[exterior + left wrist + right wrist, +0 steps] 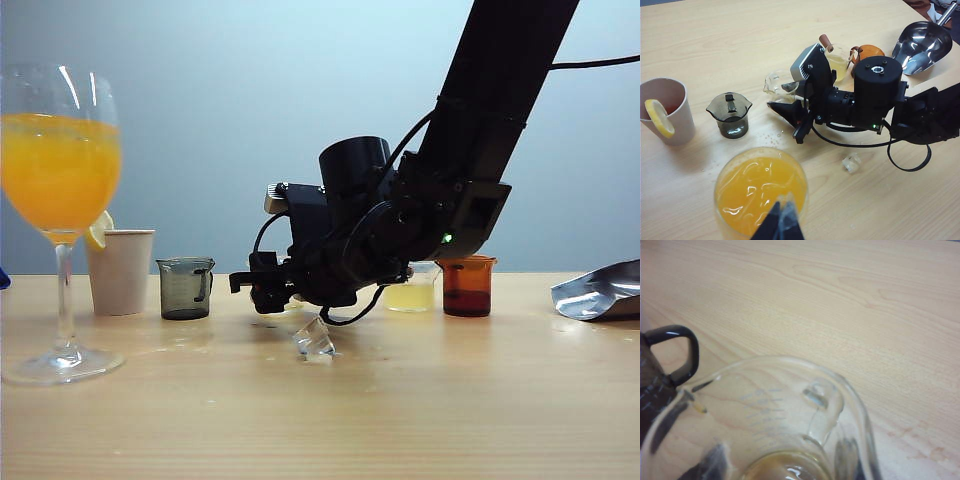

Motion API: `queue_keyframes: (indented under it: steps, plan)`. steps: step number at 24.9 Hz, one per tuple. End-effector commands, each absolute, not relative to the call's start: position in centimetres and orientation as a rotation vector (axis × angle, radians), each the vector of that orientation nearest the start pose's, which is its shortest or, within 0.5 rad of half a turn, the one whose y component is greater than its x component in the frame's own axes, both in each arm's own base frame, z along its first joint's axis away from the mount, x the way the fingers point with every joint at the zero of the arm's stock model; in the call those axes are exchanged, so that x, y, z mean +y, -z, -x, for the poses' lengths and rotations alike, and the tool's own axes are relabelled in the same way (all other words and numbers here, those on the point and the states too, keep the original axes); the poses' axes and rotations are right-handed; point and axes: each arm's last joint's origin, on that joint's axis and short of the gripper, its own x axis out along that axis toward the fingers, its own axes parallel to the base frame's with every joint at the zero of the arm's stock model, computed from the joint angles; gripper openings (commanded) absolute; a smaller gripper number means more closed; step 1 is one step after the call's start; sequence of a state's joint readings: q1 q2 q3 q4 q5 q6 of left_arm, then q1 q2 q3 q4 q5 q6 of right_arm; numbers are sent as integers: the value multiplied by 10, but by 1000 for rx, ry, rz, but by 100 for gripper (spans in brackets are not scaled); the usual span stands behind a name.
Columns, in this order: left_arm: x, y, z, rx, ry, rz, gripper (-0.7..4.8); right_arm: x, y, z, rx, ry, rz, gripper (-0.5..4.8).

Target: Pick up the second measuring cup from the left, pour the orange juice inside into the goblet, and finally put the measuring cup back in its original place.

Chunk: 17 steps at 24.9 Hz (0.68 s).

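The right gripper (790, 112) hangs low over the counter (450, 400), jaws pinching the second measuring cup (775, 425) — nearly drained. The goblet (60, 200), full of orange juice (60, 170), stands near the counter's left edge under the left gripper (781, 225) — its jaws are shut and empty.

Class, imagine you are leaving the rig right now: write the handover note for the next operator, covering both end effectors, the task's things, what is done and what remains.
Right end effector: low over the table in the cup row, shut on the second measuring cup, which looks nearly empty.
Left end effector: above the goblet; shut and empty.
The goblet stands at the table's left end, holding the orange juice.
Done: pickup and, apparently, the pour.
Left: set the cup down between the dark grey cup and the pale yellow cup, release it, withdraw.
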<state>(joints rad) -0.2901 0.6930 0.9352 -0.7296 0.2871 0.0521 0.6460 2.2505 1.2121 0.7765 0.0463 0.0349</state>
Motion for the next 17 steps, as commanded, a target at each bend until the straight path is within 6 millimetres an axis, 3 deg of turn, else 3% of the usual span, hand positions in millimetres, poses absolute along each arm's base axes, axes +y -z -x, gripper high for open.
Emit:
queue_keyframes:
  steps: [1,5,7,8,10,17]
  plan:
    - [-44,-346,-117,470,581,-50,-6,273,-106,-365,250,-589,55,86]
    - [-44,-346,-117,470,581,-50,-6,273,-106,-364,250,-593,54,240]
    - [-44,-346,-117,470,580,-50,-6,274,-106,-364,251,-607,51,369]
    - [-44,-346,-117,470,580,-50,-6,274,-106,-364,255,-624,41,400]
    - [-44,-346,-117,471,580,-50,-6,274,-106,-364,260,-639,30,432]
    - [-44,-346,-117,470,581,-50,-6,273,-122,-358,347,-628,55,427]
